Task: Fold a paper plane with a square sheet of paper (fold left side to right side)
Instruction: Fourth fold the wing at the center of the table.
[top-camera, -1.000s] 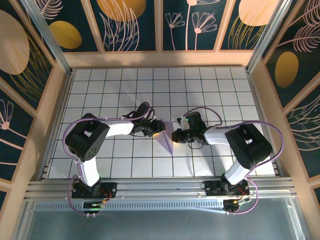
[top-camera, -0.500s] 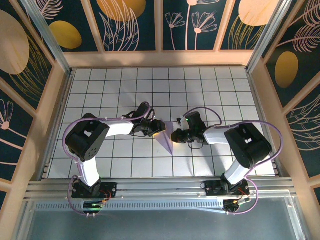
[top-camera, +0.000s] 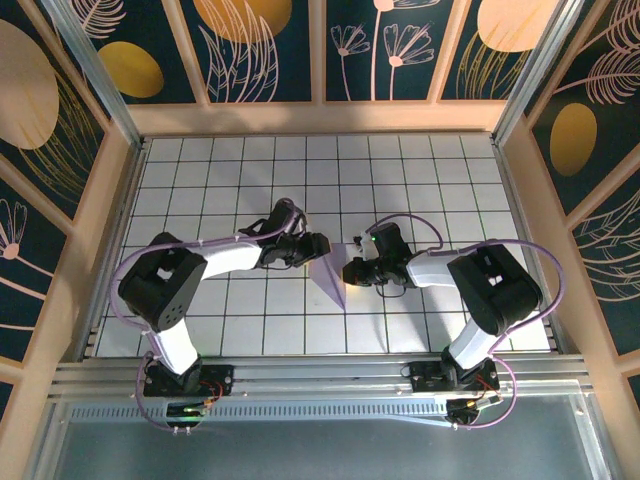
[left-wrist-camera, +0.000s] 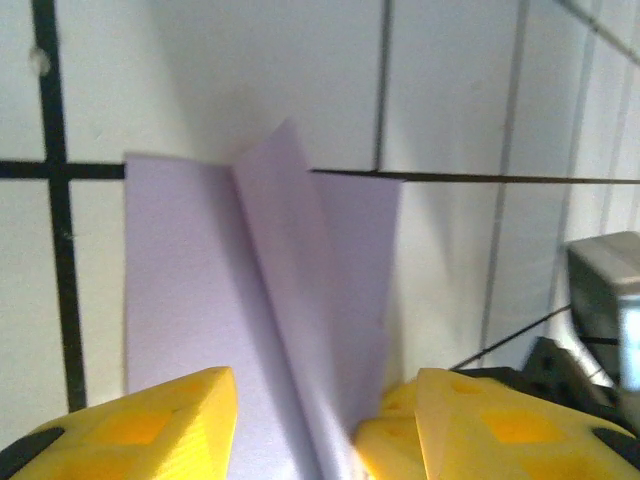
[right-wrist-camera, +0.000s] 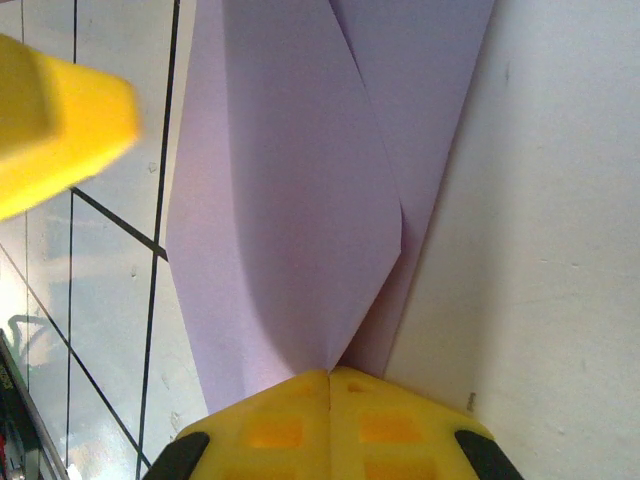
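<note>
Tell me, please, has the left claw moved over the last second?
Yes, slightly: the left claw has shifted toward the far wall, judged against the table grid.

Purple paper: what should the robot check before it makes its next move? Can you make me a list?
1. Right tool shut at the right edge of the folded purple paper: ok.
2. Left tool open, with one finger on each side of the raised flap: ok.
3. Flap pressed flat: not ok, it stands up from the sheet.
4. Flap edges lined up with the layer below: cannot tell.
5. Tools apart, with the paper between them on the table: ok.
</note>
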